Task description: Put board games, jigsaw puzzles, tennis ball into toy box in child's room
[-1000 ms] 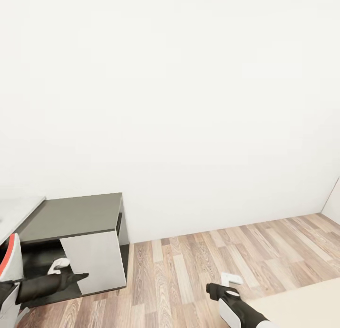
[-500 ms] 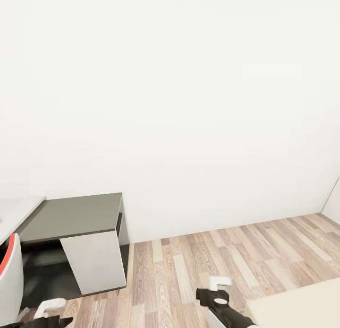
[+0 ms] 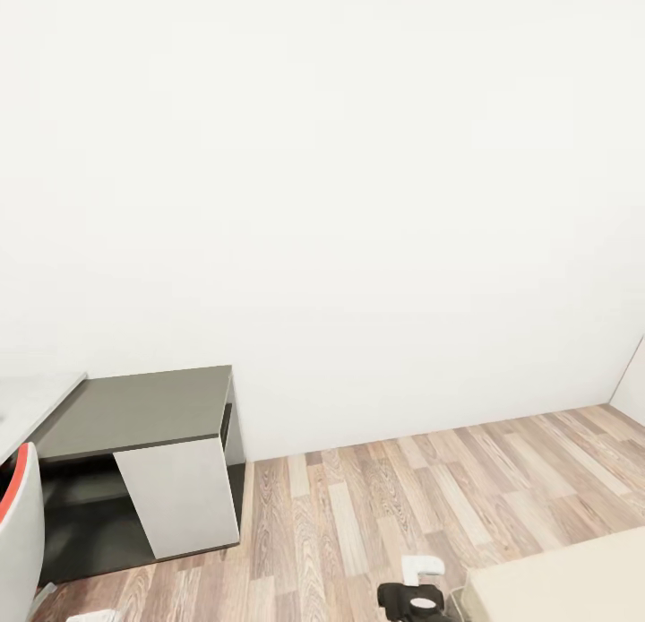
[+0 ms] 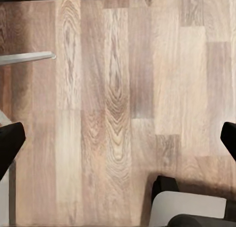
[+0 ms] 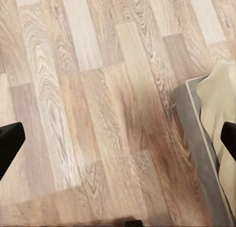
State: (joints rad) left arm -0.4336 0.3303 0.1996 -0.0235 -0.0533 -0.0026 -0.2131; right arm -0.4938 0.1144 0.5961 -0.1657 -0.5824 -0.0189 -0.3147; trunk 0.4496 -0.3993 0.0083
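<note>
The board games, jigsaw puzzles, tennis ball and toy box are out of view. A pale grey corner of the table point(image 3: 29, 402) shows at the far left of the head view. A cream corner of the bed point(image 3: 569, 577) lies at the bottom right, and its grey side frame point(image 5: 196, 133) appears in the right wrist view. My right gripper point(image 3: 414, 593) hangs low beside that bed corner, its dark fingertips point(image 5: 9, 141) wide apart over bare floor, open and empty. My left gripper point(image 4: 118, 143) is also open over the wood planks, holding nothing.
A low side cabinet point(image 3: 143, 411) with a dark grey top stands against the white wall at left. A white and red chair back point(image 3: 20, 532) sits at the left edge. Wood-plank floor point(image 3: 403, 488) stretches between cabinet and bed.
Both arms have dropped toward the bottom of the head view. The left arm has sunk almost out of the picture, and the right gripper has moved lower and slightly left. The camera has held still.
</note>
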